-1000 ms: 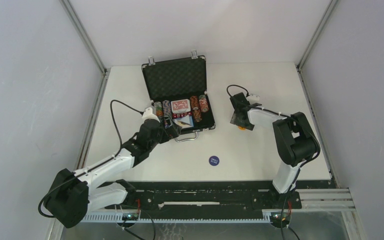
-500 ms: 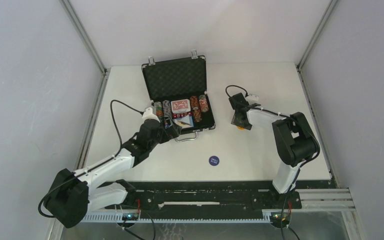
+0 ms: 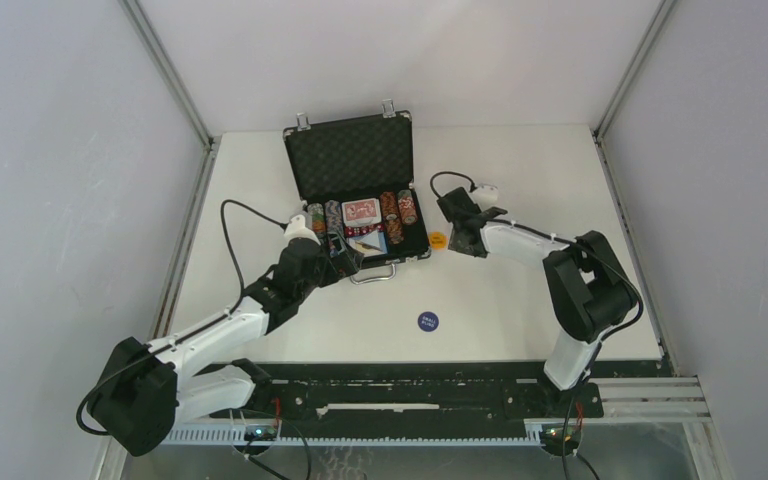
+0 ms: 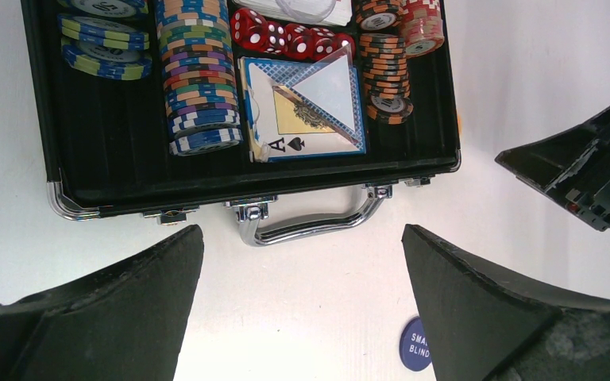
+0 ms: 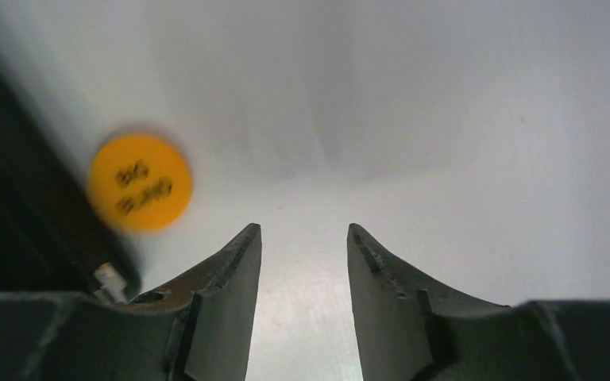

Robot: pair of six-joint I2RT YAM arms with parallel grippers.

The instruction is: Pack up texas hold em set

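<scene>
While the briefcase [image 3: 352,160] lies open on the worktop [image 3: 520,300], chips [image 4: 198,87] inside, I see my left gripper [image 4: 302,234] spread wide before its handle [image 4: 310,226] and my right gripper [image 5: 303,230] narrowly parted, empty, near an orange disc [image 5: 139,182] that may touch the briefcase

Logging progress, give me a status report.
Both open, empty: left gripper, right gripper. Open case, partly packed. Outside it: orange disc, blue disc.

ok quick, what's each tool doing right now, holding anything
left tool: open, holding nothing
right tool: open, holding nothing; the round orange button disc is off to one side, clear of its fingers
</scene>
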